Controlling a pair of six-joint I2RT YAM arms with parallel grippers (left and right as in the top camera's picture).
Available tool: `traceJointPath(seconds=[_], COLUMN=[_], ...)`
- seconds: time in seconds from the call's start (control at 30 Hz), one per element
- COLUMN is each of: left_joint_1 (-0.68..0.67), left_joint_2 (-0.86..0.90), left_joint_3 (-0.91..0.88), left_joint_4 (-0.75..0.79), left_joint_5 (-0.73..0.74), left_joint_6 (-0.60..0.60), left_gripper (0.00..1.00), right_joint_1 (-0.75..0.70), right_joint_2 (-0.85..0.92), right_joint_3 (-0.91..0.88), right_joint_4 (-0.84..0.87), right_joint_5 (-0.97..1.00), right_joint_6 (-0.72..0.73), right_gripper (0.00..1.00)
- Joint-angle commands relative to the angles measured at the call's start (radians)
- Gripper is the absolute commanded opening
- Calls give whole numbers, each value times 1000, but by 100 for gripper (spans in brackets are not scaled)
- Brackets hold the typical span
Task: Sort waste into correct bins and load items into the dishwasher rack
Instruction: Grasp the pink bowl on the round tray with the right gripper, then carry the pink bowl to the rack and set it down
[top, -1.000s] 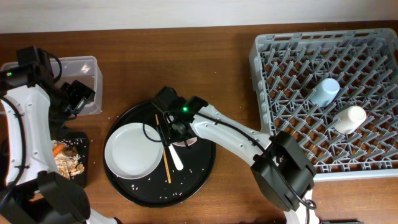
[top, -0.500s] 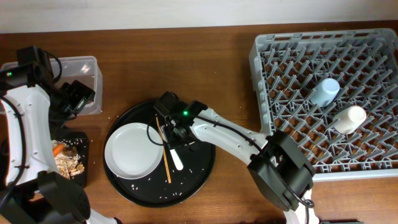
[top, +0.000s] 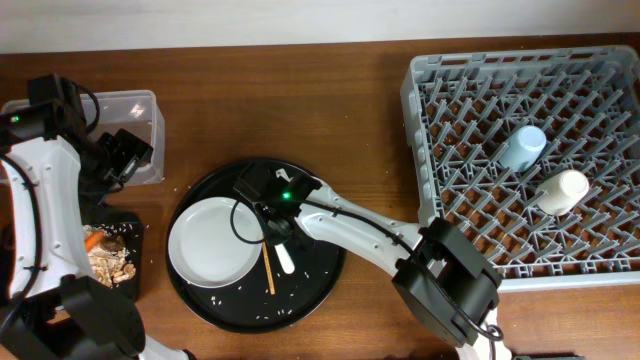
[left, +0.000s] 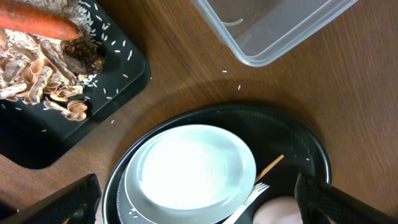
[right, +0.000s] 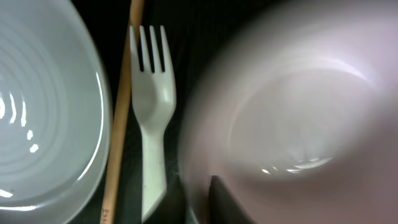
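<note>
a brown wooden table (top: 370, 110) is seen, and four large things are set directly on its top. a clear plastic tub (top: 148, 130) is placed at the far left, and a shallower black bin (top: 135, 280) is placed nearer along the same left side, with a strip of bare wood left between the two. a round black tray (top: 320, 270) is set near the middle of the table, close beside the black bin. the grey dishwasher rack (top: 500, 55) is set on the right, apart from the tray. a few pale grains (left: 239, 87) are scattered on the bare wood between tub and tray.
</note>
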Motion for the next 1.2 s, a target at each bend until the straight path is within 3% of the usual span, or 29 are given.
traceJointPath(seconds=[0.0, 0.2, 0.47, 0.67, 0.9, 1.07, 1.17], left_joint_1=[3, 3, 3, 3, 3, 3, 3], left_joint_2=[-8, -8, -8, -8, -8, -8, -8], left_joint_3=[-1, -1, -1, -1, -1, -1, -1], left_joint_4=[-1, -1, -1, -1, -1, -1, -1], left_joint_5=[0, 0, 0, 0, 0, 0, 0], left_joint_6=[-13, -13, -13, -13, -13, -13, -13], left_gripper=[99, 99, 99, 99, 99, 99, 99], right_joint_1=[5, 2, -137, -383, -657, -907, -1058], right_joint_2=[7, -2, -97, -249, -359, -383, -383], right_joint_3=[-5, 105, 459, 465, 444, 391, 275], right_joint_4=[-3, -95, -478, -663, -765, -761, -709], right_joint_5=[-17, -72, -72, -77, -77, -201, -447], right_joint_6=[10, 10, 44, 89, 76, -95, -270], right_gripper=[4, 4, 4, 4, 4, 4, 4])
